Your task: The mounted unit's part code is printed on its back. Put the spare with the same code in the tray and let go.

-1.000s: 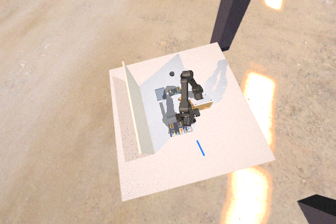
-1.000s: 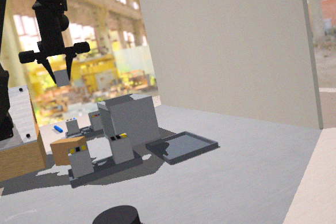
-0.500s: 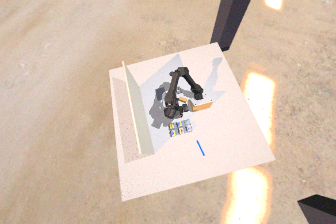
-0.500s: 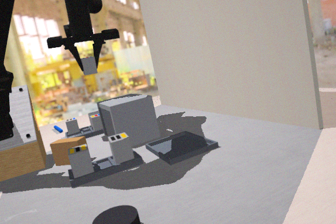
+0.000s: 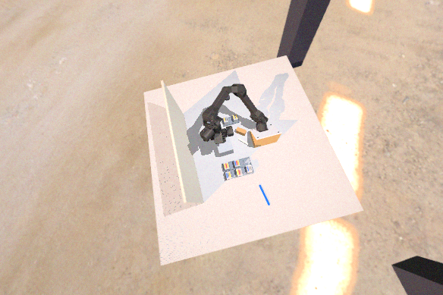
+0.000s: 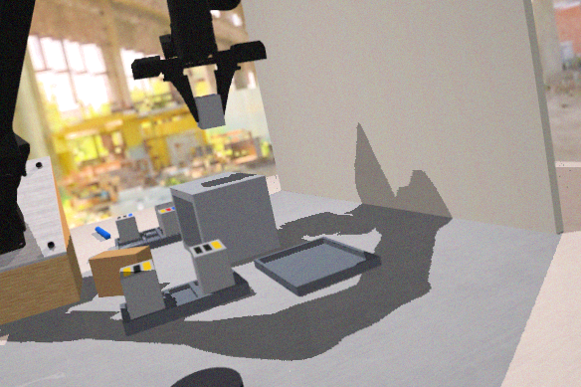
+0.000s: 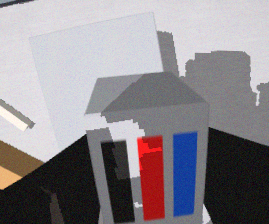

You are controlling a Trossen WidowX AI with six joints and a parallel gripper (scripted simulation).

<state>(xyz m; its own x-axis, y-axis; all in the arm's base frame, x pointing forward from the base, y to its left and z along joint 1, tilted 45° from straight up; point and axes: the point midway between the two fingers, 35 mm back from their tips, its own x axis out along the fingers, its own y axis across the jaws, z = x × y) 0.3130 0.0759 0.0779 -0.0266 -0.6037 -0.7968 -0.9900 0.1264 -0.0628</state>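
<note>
My gripper [image 6: 211, 112] [image 7: 139, 135] is shut on a grey spare [image 6: 211, 120] [image 7: 151, 172] with black, red and blue bars. It holds the spare high above the table, pointing downward. The flat dark tray [image 6: 276, 279] lies to the right of the large grey box in the exterior view, lower than the gripper, with nothing in it. The arm hides the tray in the top view. A small rack [image 6: 174, 313] holds two other spares. A larger rack [image 5: 246, 161] holds several spares. No code on a mounted unit can be read in these views.
The large grey box [image 5: 224, 148] [image 6: 234, 220] stands beside the tray. A tall upright panel [image 5: 186, 164] [image 6: 398, 76] stands behind. An orange block [image 5: 240, 130] [image 6: 105, 275], a wooden stand [image 5: 266, 140] [image 6: 40, 291] and a blue stick [image 5: 264, 195] [image 6: 102, 233] are also there.
</note>
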